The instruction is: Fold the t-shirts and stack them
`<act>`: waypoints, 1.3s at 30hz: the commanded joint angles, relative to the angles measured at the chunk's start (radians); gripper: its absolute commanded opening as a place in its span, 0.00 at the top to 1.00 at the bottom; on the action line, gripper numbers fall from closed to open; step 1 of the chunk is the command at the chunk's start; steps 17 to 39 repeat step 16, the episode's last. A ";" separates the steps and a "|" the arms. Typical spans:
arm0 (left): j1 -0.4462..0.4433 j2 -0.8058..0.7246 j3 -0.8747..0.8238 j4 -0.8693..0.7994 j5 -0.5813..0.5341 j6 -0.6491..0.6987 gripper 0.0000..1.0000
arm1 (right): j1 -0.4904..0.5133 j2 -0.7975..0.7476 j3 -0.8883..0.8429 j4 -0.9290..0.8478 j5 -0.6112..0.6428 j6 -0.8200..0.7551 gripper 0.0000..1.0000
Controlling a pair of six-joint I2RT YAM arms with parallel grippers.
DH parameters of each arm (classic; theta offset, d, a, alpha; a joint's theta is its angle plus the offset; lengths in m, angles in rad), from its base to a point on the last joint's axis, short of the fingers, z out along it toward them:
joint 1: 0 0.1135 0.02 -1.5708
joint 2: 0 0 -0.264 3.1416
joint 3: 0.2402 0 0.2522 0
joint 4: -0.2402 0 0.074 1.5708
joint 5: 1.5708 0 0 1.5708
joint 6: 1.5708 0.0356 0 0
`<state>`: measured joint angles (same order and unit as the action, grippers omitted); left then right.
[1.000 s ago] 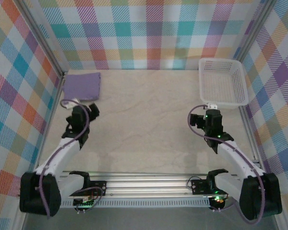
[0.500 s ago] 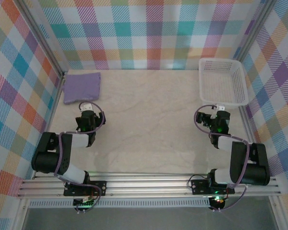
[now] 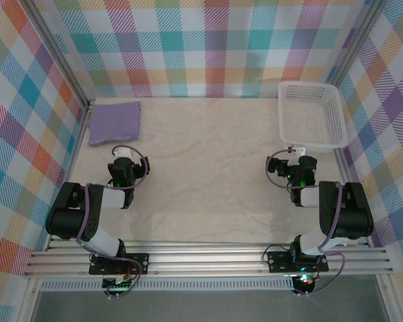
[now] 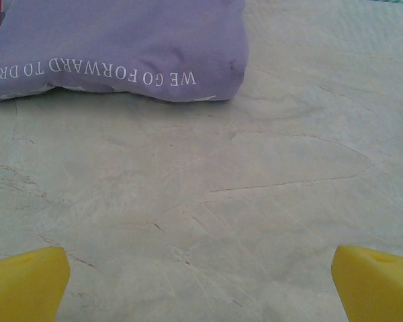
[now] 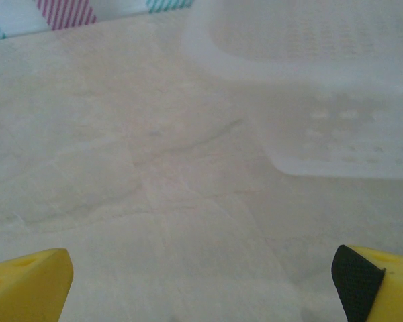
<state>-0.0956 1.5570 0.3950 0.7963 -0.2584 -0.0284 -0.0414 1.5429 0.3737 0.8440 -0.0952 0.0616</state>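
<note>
Pale marble-look tabletop (image 3: 208, 168), plaid walls (image 3: 208, 47) on three sides. Top cam: one folded lavender t-shirt (image 3: 114, 123) lies in the table's upper-left corner and one white basket (image 3: 312, 117) sits upper right, well apart. The left gripper (image 3: 124, 157) is just below the t-shirt, the right gripper (image 3: 297, 159) just below the basket. Left wrist cam adds what the top cam can't resolve: white lettering, upside down, "WE GO FORWARD TO DRE…", along the t-shirt (image 4: 114, 40) near edge. The text is cut off at frame left and the fabric at frame top. Left gripper (image 4: 201, 288) fingers (image 4: 27, 285) are spread wide, yellow tips in the btm corners, nothing btwn them. Right wrist cam: basket (image 5: 336, 144) blurred, cropped at upper right; right gripper (image 5: 201, 288) is likewise spread wide, holding nothing. Count: 1 shirt, 1 basket, 2 arms.
</note>
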 commanded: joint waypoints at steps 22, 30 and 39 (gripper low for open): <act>0.008 0.005 0.009 0.037 0.011 0.018 0.00 | 0.032 -0.008 0.038 -0.014 0.028 -0.051 0.00; 0.008 0.005 0.009 0.037 0.011 0.018 0.00 | 0.032 -0.008 0.038 -0.014 0.028 -0.051 0.00; 0.008 0.005 0.009 0.037 0.011 0.018 0.00 | 0.032 -0.008 0.038 -0.014 0.028 -0.051 0.00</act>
